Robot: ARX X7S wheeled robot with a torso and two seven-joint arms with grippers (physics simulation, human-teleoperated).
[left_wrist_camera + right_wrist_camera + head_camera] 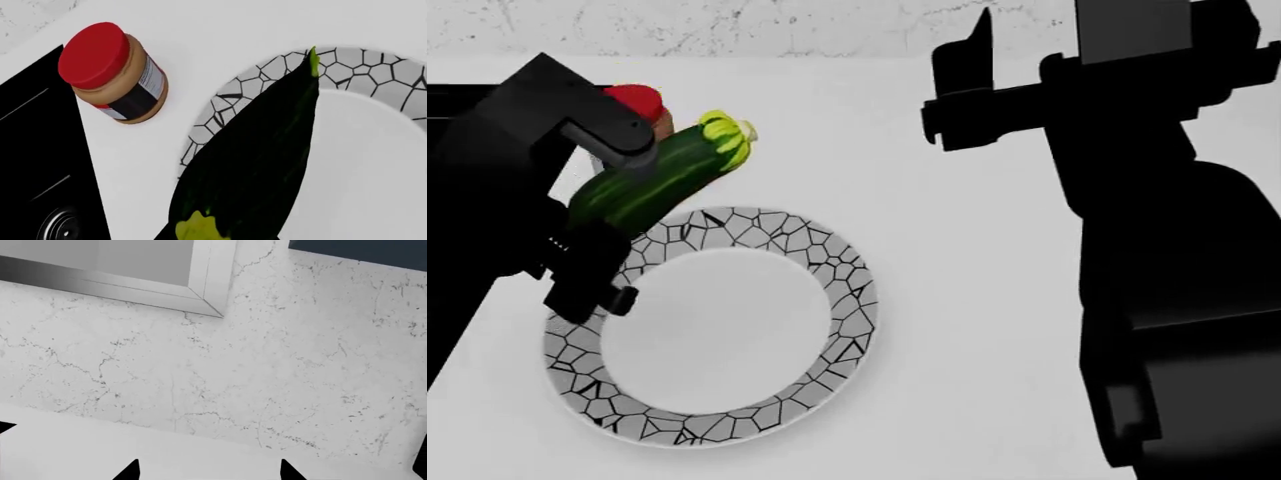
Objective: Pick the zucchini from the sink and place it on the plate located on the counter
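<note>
My left gripper (611,200) is shut on the dark green zucchini (657,178), holding it in the air, tilted, over the far left rim of the plate (847,320). Its pale yellow-green stem end points up and away from me. In the left wrist view the zucchini (253,150) fills the middle and hides the fingers, and below it lie the plate's mosaic rim (347,70) and white centre. The black sink (33,150) with a round drain lies beside the plate. My right gripper (1034,50) hangs open and empty, high over the white counter (961,300).
A peanut butter jar (113,75) with a red lid stands on the counter between the sink and the plate, and shows behind the zucchini as a red lid (634,98). The right gripper (208,471) faces a marbled wall with a window frame (200,285).
</note>
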